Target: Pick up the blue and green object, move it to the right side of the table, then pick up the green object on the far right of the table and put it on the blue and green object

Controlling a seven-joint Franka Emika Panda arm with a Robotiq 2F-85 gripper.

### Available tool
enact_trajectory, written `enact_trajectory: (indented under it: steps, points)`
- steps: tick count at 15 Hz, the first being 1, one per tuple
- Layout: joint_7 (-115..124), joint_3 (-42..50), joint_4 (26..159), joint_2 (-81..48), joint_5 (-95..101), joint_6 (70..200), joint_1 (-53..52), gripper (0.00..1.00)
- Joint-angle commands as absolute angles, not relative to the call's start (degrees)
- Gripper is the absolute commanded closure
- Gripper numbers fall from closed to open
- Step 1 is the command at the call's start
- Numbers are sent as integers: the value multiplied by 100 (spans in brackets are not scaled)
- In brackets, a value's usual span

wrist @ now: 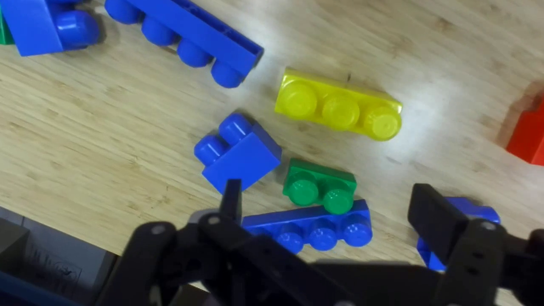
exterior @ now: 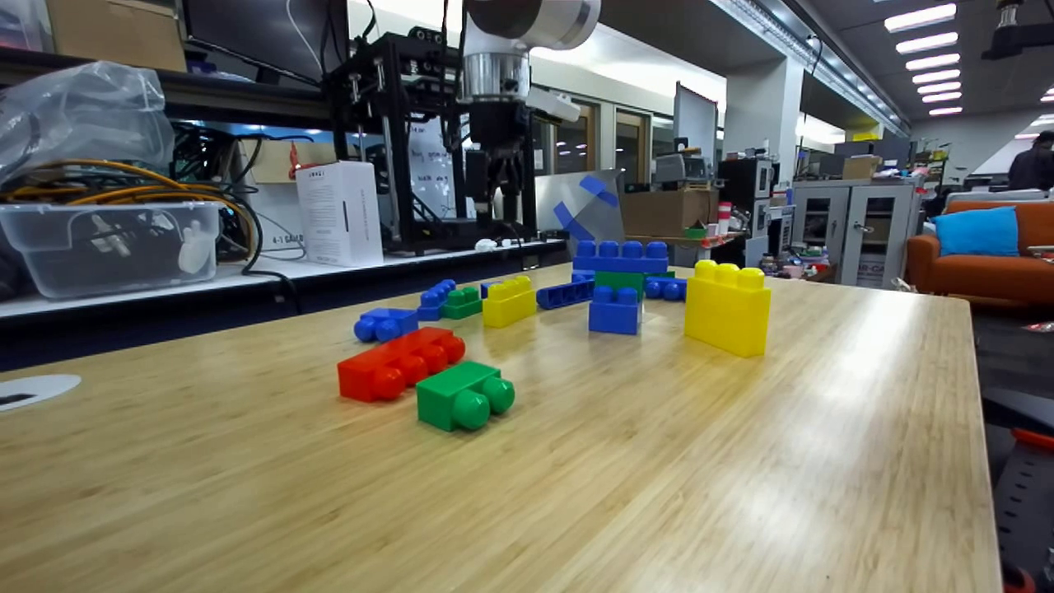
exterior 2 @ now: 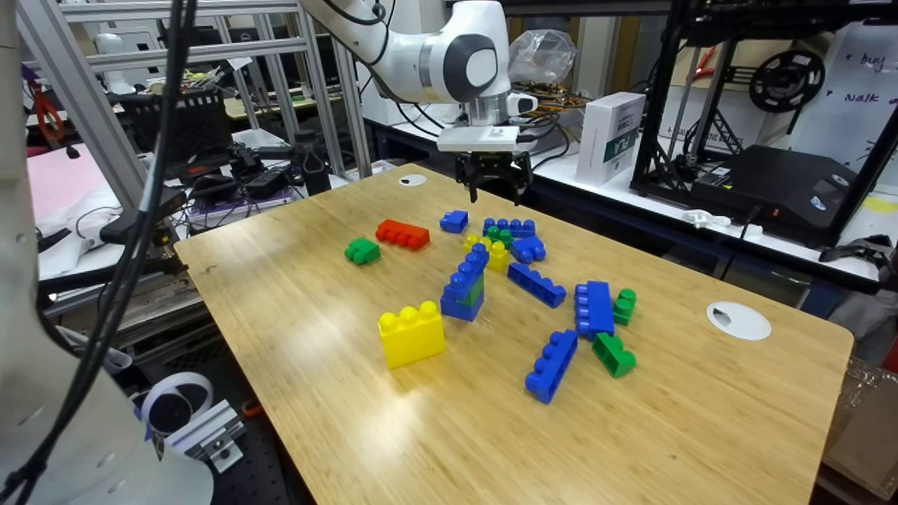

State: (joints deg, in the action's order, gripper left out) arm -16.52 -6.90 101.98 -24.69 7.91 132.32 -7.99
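Observation:
The blue and green object (exterior 2: 464,284) stands upright on the table (exterior 2: 673,428), a wide blue brick on top with green and blue below. It also shows in an exterior view (exterior: 619,262) and is out of the wrist view. My gripper (exterior 2: 495,195) is open and empty, above the table by the shelf side. In the wrist view its fingers (wrist: 329,202) stand apart, with a small green brick (wrist: 319,185) and a blue brick (wrist: 323,229) below between them. Other green bricks are a lone one (exterior 2: 362,250) and two together (exterior 2: 624,306). Which is the far-right one, I cannot tell.
A large yellow brick (exterior 2: 412,337) stands near the tower. A smaller yellow brick (wrist: 338,105), a red brick (exterior 2: 403,234) and several blue bricks (exterior 2: 537,284) lie around. A shelf with a white box (exterior 2: 610,137) and a black printer frame (exterior 2: 765,175) runs along the table's edge.

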Motion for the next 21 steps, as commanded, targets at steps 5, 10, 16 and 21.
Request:
enact_trajectory:
  steps: [5, 10, 16, 21]
  points:
    - [-1577, -701, 8715, -3617, 739, 12631, -811, 0]
    - [-1530, -727, 8157, -4189, 637, 12390, -811, 0]
    - [-1268, -766, 7731, -4517, 506, 12038, -919, 0]
    - [-1145, -767, 7548, -4673, 404, 11848, -929, 0]
